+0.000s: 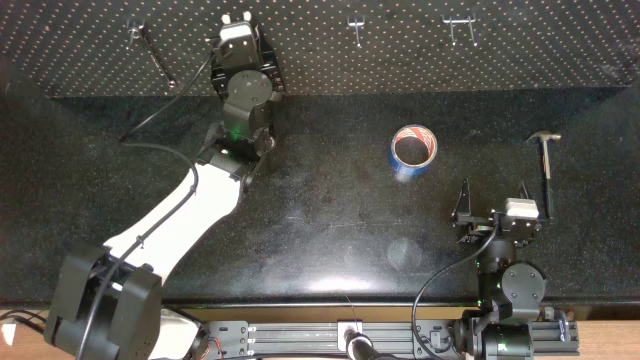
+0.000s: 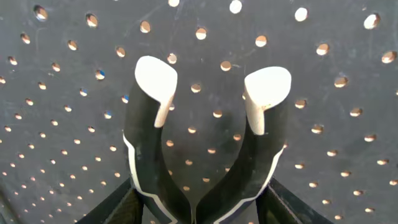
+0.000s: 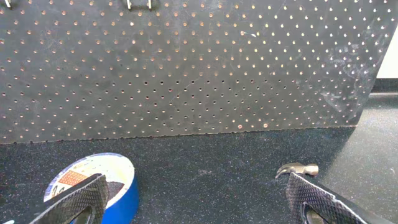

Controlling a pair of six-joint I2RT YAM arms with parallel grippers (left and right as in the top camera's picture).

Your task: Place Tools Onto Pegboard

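The black pegboard (image 1: 400, 50) stands along the table's far edge. A wrench (image 1: 156, 55) hangs on it at the far left. My left gripper (image 1: 236, 20) is raised close against the board right of the wrench, closed on a tool with two black, white-tipped handles. A blue tape roll (image 1: 413, 150) lies on the black table right of centre, and a hammer (image 1: 545, 165) lies near the right edge. My right gripper (image 1: 495, 200) is raised over the table's right side, open and empty, facing the tape roll (image 3: 93, 180) and the hammer's head (image 3: 297, 169).
Two bare metal hooks (image 1: 355, 27) (image 1: 458, 28) stick out of the pegboard's upper right part. The hooks (image 3: 138, 4) also appear in the right wrist view. The left arm's white link (image 1: 180, 215) stretches diagonally across the table's left half.
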